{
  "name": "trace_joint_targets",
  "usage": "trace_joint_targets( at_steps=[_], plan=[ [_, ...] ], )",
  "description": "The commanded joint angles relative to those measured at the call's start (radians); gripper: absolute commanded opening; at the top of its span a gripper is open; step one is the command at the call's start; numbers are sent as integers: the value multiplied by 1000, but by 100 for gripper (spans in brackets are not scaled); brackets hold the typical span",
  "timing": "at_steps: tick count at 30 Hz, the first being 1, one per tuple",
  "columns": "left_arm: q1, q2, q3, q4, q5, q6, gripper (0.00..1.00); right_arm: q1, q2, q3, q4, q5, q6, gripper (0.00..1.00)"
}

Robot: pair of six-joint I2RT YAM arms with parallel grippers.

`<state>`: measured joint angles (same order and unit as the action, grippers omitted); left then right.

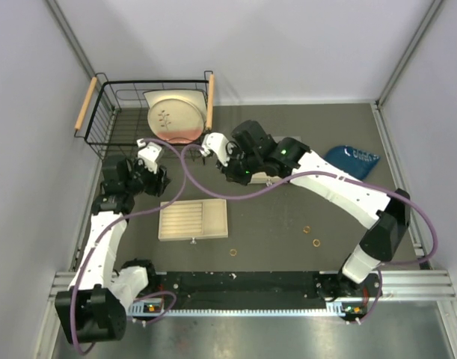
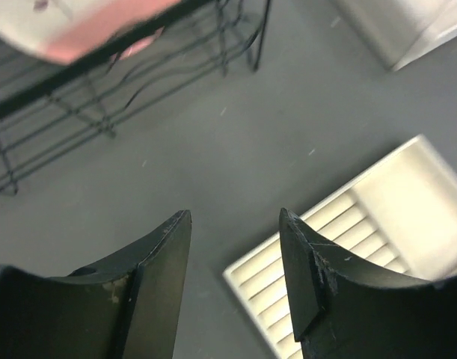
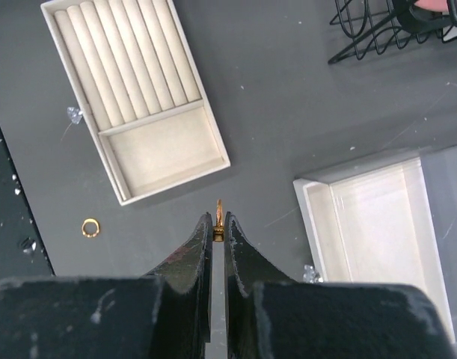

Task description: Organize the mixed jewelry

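Observation:
My right gripper (image 3: 218, 218) is shut on a small gold ring (image 3: 219, 208), which stands edge-on between the fingertips above the dark table. It hangs between the beige ridged tray (image 3: 160, 153) and an open white box (image 3: 378, 224). Another gold ring (image 3: 90, 227) lies on the table near the tray's corner. From above, three gold rings (image 1: 232, 252) (image 1: 306, 229) (image 1: 316, 242) lie toward the front of the table. My left gripper (image 2: 234, 213) stands open and holds nothing, above bare table beside the tray (image 2: 378, 224), close to the wire basket. The top view shows the left gripper (image 1: 148, 154) and the right gripper (image 1: 209, 145).
A black wire basket (image 1: 116, 112) with wooden handles holds a cream plate (image 1: 176, 116) at the back left. A blue object (image 1: 353, 159) lies at the back right. The right arm reaches over the white box (image 1: 267, 179). Grey walls close in the table.

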<state>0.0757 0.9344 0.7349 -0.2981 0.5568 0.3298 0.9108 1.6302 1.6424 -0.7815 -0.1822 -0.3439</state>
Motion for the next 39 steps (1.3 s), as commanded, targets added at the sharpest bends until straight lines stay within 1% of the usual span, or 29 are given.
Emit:
trace_joint_targets(
  at_steps=[1,6,13,16,19,22,27,32,34,35,37,39],
  plan=[
    [29,61,8,-116,-215,178,56,19,23,2,80,24,14,0],
    [58,133,-2,-136,-310,299,55,19,20,-18,90,21,17,0],
    [85,198,-51,-196,-354,494,53,20,0,-61,96,30,17,0],
    [84,242,-43,-246,-365,541,53,19,5,-59,96,27,17,0],
    [84,289,-25,-288,-333,566,52,20,10,-56,99,20,22,0],
    [84,334,-25,-296,-325,575,52,19,7,-61,110,30,29,0],
    [62,365,-25,-334,-287,607,51,-4,-10,-66,116,43,36,0],
    [-33,368,-42,-335,-290,588,51,-32,-36,-64,114,50,37,0],
    [-72,386,-37,-334,-297,566,51,-32,-43,-72,113,53,39,0],
    [-71,391,-28,-334,-299,558,51,-32,-46,-73,113,53,40,0],
    [-135,406,-17,-332,-302,534,51,-32,-49,-84,113,50,45,0],
    [-160,414,-6,-332,-305,520,50,-32,-50,-96,113,52,46,0]
  ],
)
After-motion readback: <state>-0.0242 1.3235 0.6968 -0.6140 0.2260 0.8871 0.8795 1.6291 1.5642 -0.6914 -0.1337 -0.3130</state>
